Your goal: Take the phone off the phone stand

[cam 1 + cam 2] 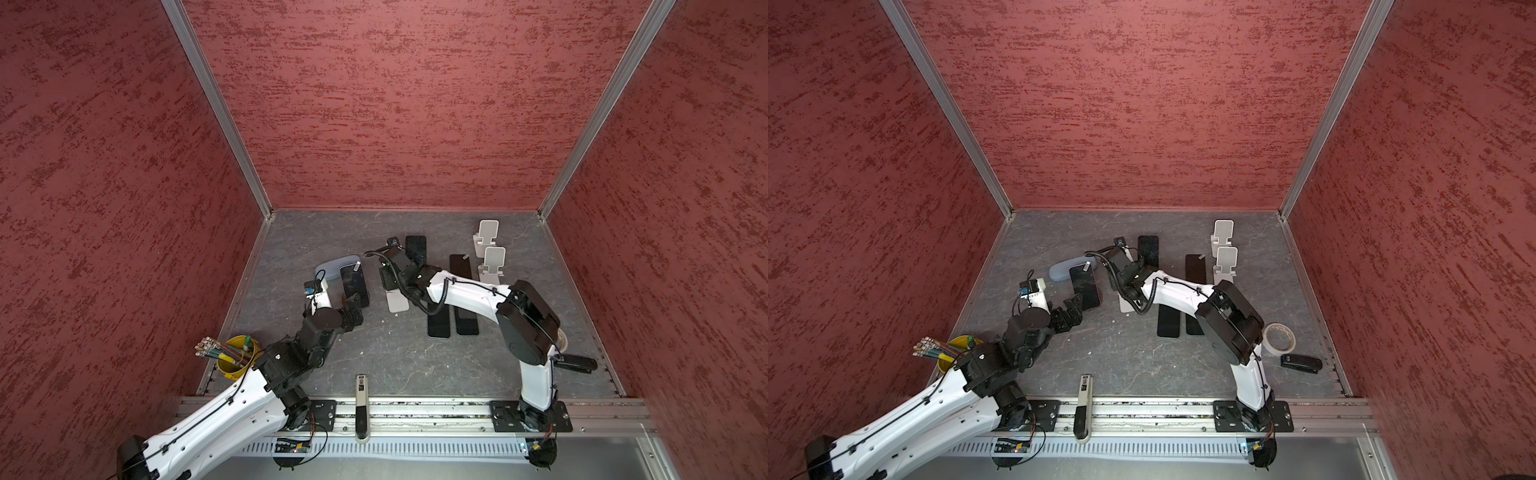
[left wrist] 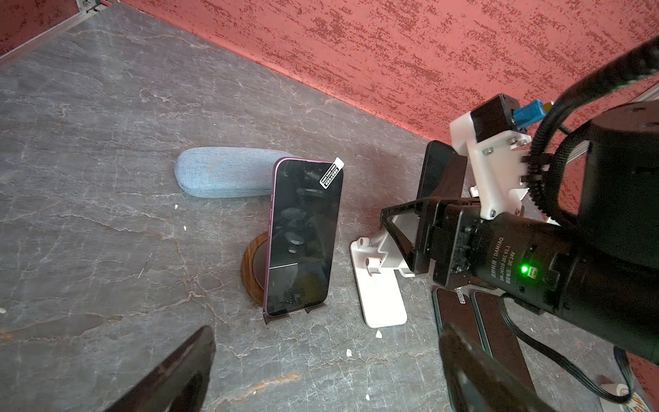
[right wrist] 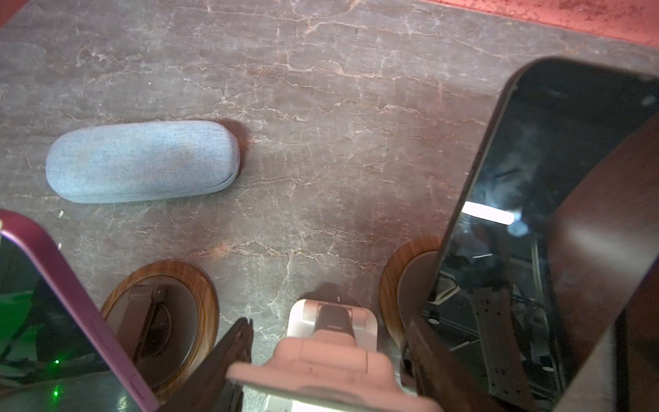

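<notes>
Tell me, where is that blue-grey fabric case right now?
In both top views the fabric case lies on the table, left of centre, just behind the purple phone propped on its wooden stand.

Purple-edged phone [image 2: 303, 235], screen dark, leans upright on a round wooden phone stand [image 2: 254, 273]. A second, black phone [image 3: 535, 171] rests likewise on its own wooden stand [image 3: 401, 281].

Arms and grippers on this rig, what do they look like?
White shells, black joints and clipped thin black cables on left arm and right arm. Black, flat-fingered left gripper and right gripper. The right wrist motor reads DAMIAO, with a green LED; a ribbed black cable loops beside it.
</notes>
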Controlling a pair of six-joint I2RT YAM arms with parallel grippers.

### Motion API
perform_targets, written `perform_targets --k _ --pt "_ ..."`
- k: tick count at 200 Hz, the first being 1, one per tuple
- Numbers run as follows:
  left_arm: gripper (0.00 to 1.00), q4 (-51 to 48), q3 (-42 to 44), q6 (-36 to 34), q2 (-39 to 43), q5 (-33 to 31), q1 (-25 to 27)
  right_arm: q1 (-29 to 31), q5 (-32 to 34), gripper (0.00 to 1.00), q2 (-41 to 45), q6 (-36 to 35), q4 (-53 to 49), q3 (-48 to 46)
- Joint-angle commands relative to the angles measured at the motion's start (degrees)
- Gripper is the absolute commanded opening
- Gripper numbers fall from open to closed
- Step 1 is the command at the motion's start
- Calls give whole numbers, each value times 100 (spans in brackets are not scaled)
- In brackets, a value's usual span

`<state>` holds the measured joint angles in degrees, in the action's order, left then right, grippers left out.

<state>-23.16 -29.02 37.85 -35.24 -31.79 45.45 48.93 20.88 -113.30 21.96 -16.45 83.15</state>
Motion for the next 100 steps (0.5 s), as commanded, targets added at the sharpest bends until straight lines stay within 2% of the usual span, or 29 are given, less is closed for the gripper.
perform_targets --k 1,35,100 --pt "98 -22 36 -37 10 73 -68 47 79 59 -14 57 -70 223" --pt "97 -25 27 -33 19 94 -98 69 -67 54 150 -107 -141 220" --pt "97 94 11 -19 -96 223 -150 73 -309 54 754 -402 -214 45"
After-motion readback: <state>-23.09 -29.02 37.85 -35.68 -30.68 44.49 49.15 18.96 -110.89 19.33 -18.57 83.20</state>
